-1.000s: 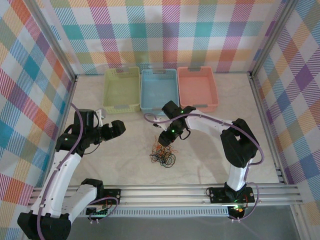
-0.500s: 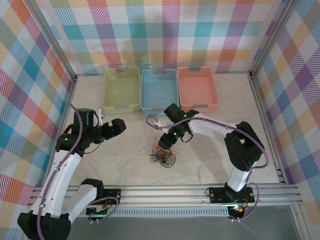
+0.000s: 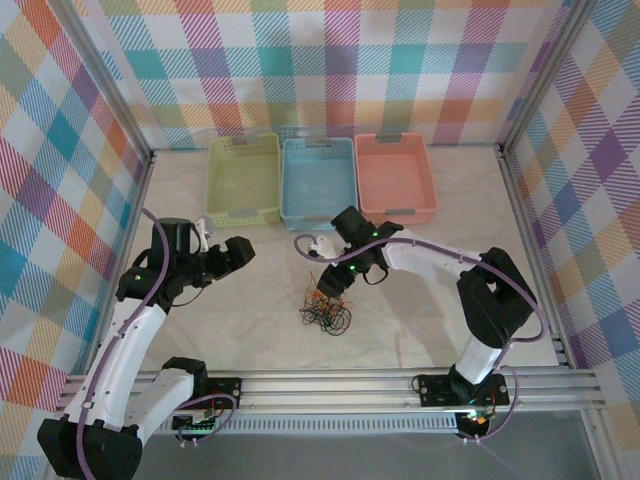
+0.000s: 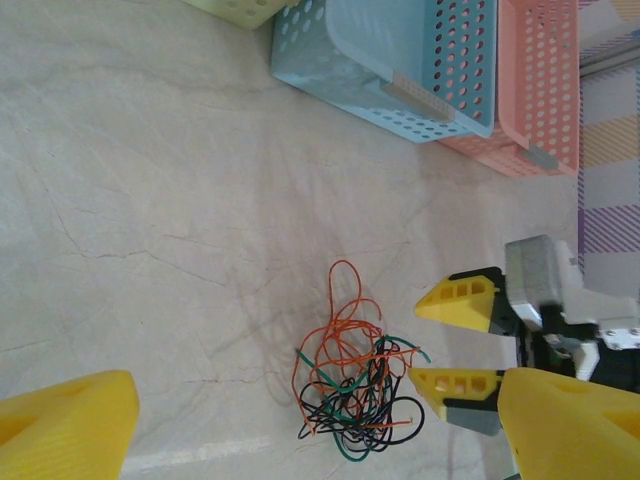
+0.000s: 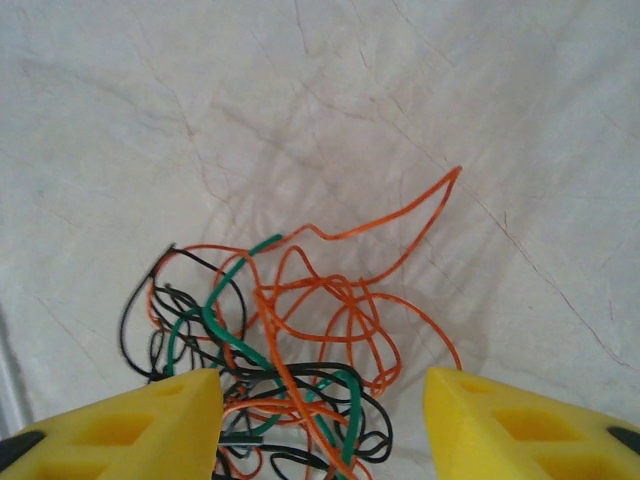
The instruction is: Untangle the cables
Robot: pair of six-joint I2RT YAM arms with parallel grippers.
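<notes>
Over the tangled cables (image 5: 300,320), the right tool (image 5: 322,385) hangs spread; the left tool (image 4: 318,390) is spread too.

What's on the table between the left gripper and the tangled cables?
Nothing: in the top view, the table is bare from the left gripper to the cables.

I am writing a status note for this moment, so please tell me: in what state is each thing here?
cables: one tangled heap on the table, not separated
left gripper: open, away from the heap
right gripper: open, poised at the heap
yellow-green basket: empty
blue basket: empty
pink basket: empty
</notes>
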